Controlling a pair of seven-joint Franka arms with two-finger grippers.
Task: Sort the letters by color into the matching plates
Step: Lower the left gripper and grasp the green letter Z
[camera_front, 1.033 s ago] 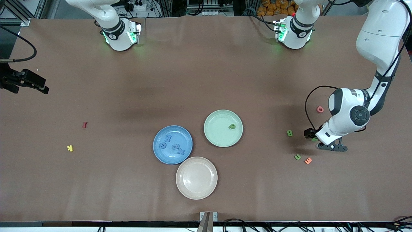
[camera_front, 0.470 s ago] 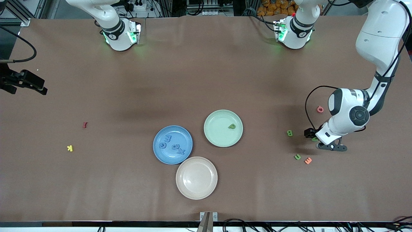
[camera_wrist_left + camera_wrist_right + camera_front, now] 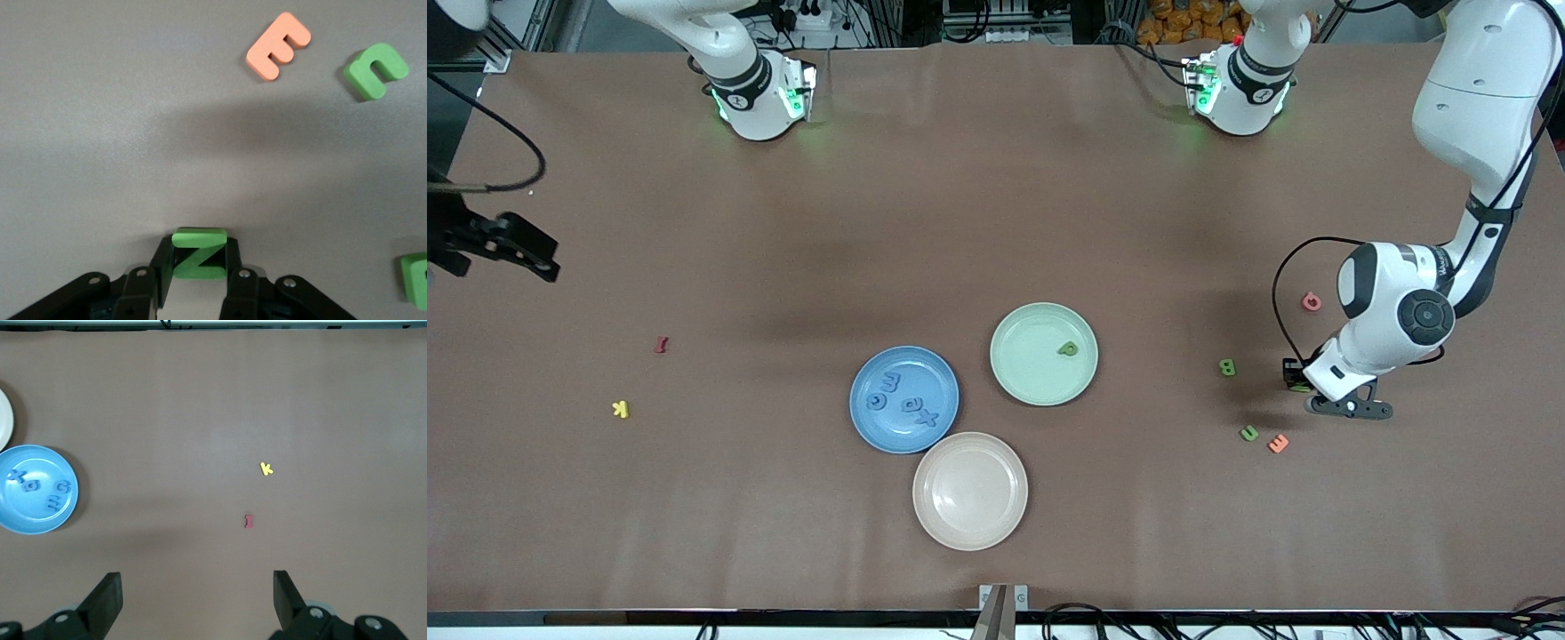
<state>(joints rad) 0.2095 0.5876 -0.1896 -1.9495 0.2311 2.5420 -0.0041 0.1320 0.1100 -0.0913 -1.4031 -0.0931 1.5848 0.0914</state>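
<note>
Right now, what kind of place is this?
Likely a robotics lab: two arms bolted to a brown-covered table, cables and aluminium framing along its edge, and foam letters like the green Z used as test objects.

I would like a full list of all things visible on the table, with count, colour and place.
blue plate: one, bright blue, mid-table, beside the cream plate.
blue letters: four, blue, in the blue plate.
green plate: one, pale mint, beside the blue plate.
green letters: four; one in the green plate, a B and an n on the table toward the left arm's end, a Z between the left fingers.
cream plate: one, beige, nearest the front camera.
orange E: one, beside the n.
pink letter: one, near the left arm.
red letter, yellow K: one each, toward the right arm's end.
left end effector: shut on the Z.
right end effector: open, waiting.
</note>
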